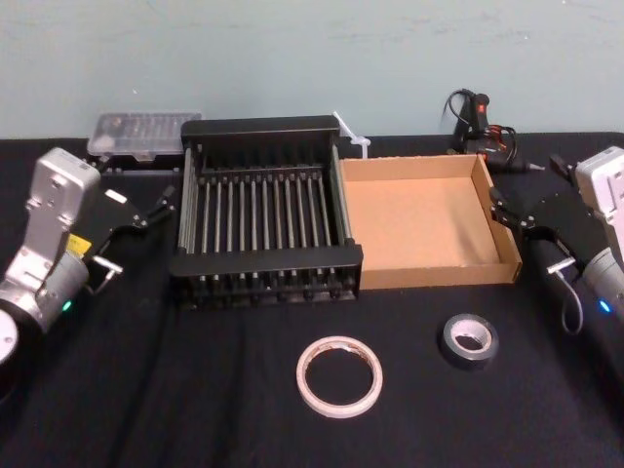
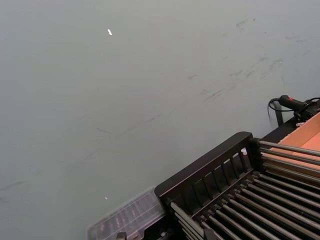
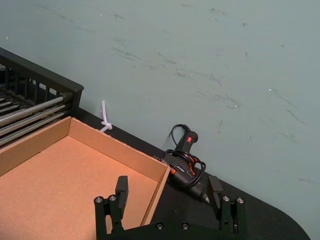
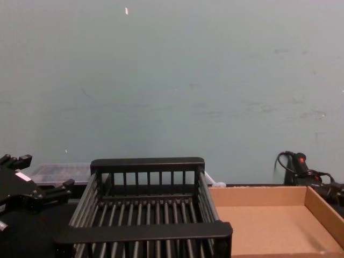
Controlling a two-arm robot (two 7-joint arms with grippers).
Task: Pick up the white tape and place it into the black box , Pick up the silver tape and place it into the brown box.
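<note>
Two rings: thin white tape (image 1: 304, 378), thick silver tape (image 1: 450, 343).

The left arm (image 1: 44, 249) comes in at the left edge of the head view, its silver wrist angled forward and inward. The left end effector (image 1: 156, 207) points toward the middle, spread open and gripping nothing; the chest view shows it low at the left. The right arm (image 1: 606, 234) mirrors this at the right edge. The right end effector (image 3: 168, 189) also points forward and inward, with its black fingers (image 3: 121, 192) wide apart and empty.
</note>
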